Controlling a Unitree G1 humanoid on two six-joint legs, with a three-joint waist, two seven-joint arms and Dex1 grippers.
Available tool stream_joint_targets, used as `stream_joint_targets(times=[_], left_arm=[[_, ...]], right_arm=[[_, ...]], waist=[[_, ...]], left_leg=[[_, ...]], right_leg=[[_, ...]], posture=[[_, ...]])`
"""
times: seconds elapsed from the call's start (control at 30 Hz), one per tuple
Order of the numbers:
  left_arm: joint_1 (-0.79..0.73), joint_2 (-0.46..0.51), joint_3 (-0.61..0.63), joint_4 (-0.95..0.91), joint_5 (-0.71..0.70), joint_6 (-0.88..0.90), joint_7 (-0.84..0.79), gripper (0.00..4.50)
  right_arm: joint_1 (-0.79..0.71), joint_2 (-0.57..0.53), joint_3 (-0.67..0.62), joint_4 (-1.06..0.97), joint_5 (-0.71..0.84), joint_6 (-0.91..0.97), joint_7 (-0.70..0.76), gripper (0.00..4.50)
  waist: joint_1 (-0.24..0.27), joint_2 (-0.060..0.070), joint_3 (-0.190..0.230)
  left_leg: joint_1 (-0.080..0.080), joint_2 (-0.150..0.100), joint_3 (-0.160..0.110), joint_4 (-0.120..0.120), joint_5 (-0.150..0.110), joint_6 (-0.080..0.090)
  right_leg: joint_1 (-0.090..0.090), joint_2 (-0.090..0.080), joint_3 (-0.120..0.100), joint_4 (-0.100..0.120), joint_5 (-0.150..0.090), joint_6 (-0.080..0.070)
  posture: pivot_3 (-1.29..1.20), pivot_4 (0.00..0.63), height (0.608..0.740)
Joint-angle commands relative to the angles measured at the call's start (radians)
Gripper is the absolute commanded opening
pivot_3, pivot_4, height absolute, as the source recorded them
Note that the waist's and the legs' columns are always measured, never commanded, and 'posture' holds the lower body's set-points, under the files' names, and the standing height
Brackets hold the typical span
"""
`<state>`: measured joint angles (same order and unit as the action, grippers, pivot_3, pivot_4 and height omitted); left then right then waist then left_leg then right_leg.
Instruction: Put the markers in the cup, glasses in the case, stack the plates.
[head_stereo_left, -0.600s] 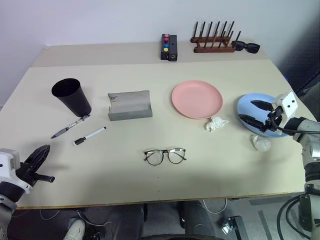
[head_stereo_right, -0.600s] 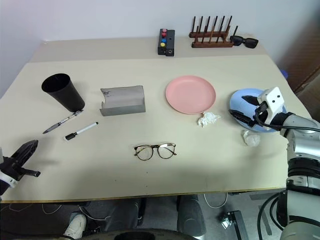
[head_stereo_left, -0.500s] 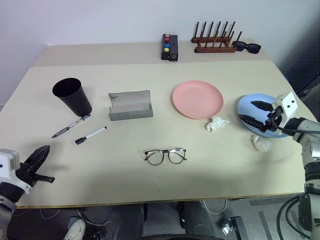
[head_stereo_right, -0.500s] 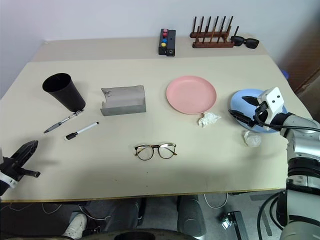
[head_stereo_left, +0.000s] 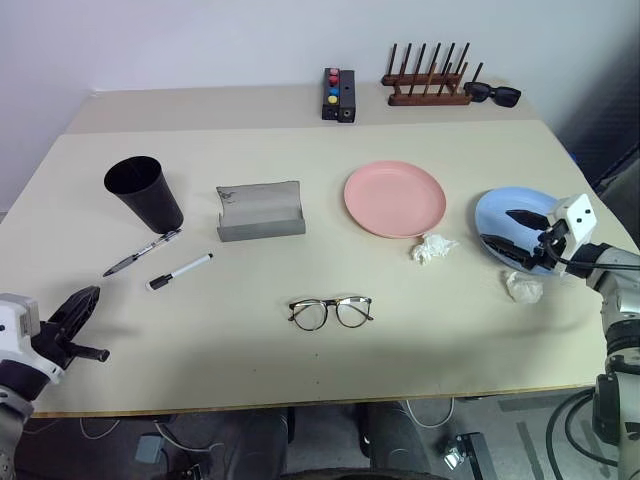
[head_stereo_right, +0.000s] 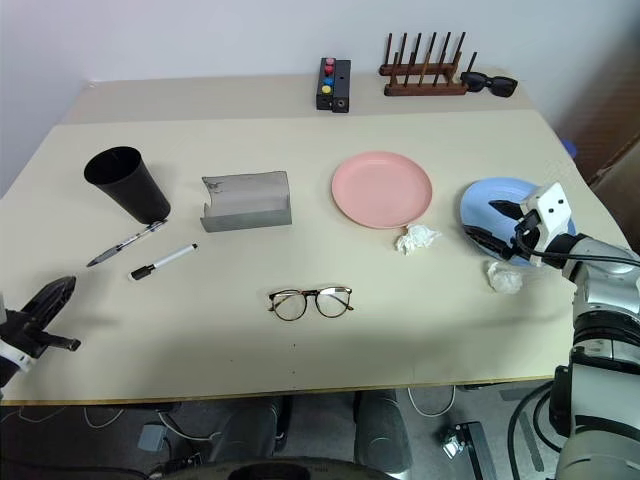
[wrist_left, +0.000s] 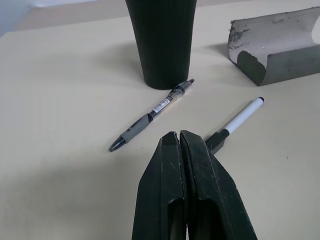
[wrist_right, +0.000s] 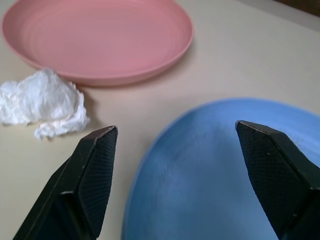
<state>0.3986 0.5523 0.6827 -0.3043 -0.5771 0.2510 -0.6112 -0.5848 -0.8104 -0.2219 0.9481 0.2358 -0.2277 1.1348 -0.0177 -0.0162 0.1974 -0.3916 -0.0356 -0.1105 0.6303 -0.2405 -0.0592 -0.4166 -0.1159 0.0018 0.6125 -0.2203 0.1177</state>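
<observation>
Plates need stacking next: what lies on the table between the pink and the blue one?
A crumpled white tissue lies between the pink plate and blue plate, seen from the head.

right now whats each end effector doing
Left end effector: closed, holding nothing.
Right end effector: partly open, holding nothing, at the round light blue plastic plate.

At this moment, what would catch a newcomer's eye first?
The pink plate at mid-table, and the blue plate near the right edge, with the right gripper open over it. At the left, the black cup stands by two markers, with glasses lying in front.
</observation>
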Motion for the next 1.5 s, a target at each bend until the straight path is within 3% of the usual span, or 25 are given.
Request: stream_joint_targets(times=[0.03,0.23,0.33,0.53,0.7,0.97,1.1,1.37,1.5], left_arm=[[-0.033,0.019,-0.019,-0.011,0.005,0.001,-0.006,0.00],[-0.093,0.073,-0.083,0.002,0.010,0.054,-0.031,0.00],[-0.144,0.161,-0.130,0.041,0.046,0.102,-0.061,1.26],[-0.273,0.352,-0.276,0.132,0.119,0.235,-0.136,4.29],[-0.475,0.434,-0.441,0.266,0.159,0.314,-0.238,4.29],[-0.632,0.451,-0.635,0.407,0.274,0.269,-0.370,4.29],[-0.678,0.436,-0.705,0.445,0.319,0.245,-0.420,4.29],[-0.696,0.441,-0.740,0.470,0.358,0.210,-0.494,4.29],[-0.695,0.441,-0.733,0.476,0.368,0.198,-0.519,2.50]], right_arm=[[-0.013,-0.001,-0.022,0.016,0.011,-0.065,0.021,3.84],[0.009,0.059,-0.012,0.011,0.028,-0.135,0.079,3.84],[0.015,0.091,-0.021,0.054,0.036,-0.178,0.120,3.90],[0.151,0.220,0.033,-0.281,0.073,-0.110,0.088,3.90],[0.265,0.295,0.099,-0.556,0.074,-0.022,0.009,3.90],[0.375,0.322,0.169,-0.946,0.096,0.185,-0.116,3.90],[0.263,0.255,0.163,-1.266,0.185,0.537,-0.250,3.90],[0.203,0.215,0.163,-1.394,0.278,0.751,-0.311,3.90],[0.203,0.216,0.168,-1.421,0.299,0.790,-0.324,3.90]], waist=[[0.000,0.000,0.000],[-0.004,0.000,0.000],[-0.003,0.000,0.000],[-0.003,0.001,0.000],[-0.002,0.003,0.001],[-0.003,0.003,0.002],[0.001,0.006,0.003],[0.004,0.001,-0.001],[0.003,0.001,-0.001]], left_leg=[[0.000,0.000,0.000,0.000,0.000,0.000],[0.002,0.000,0.000,0.000,0.000,0.000],[0.002,0.000,-0.001,0.000,0.000,0.000],[0.003,0.000,-0.002,0.000,0.000,0.000],[0.004,0.000,-0.002,-0.001,0.000,0.000],[0.003,0.001,-0.003,-0.002,0.000,0.000],[0.000,0.000,-0.002,0.001,0.000,-0.001],[0.000,0.000,-0.001,-0.002,0.000,0.000],[0.000,0.000,-0.001,-0.001,0.000,0.000]], right_leg=[[0.000,0.000,0.000,0.000,0.000,0.000],[0.002,0.001,0.000,0.000,0.000,0.000],[0.002,0.001,0.000,0.001,0.000,0.000],[0.003,0.002,0.000,0.002,0.000,0.001],[0.003,0.003,0.000,0.003,0.000,0.001],[0.001,0.003,0.000,0.004,0.001,0.004],[-0.004,0.003,0.002,0.008,0.001,0.002],[-0.003,0.001,0.001,0.004,0.000,0.002],[-0.003,0.001,0.001,0.005,0.000,0.002]], posture=[[0.00,0.150,0.734],[0.00,0.150,0.734],[0.00,0.150,0.734],[0.00,0.150,0.734],[0.00,0.150,0.734],[0.00,0.150,0.734],[0.00,0.150,0.734],[0.00,0.150,0.734],[0.00,0.150,0.734]])
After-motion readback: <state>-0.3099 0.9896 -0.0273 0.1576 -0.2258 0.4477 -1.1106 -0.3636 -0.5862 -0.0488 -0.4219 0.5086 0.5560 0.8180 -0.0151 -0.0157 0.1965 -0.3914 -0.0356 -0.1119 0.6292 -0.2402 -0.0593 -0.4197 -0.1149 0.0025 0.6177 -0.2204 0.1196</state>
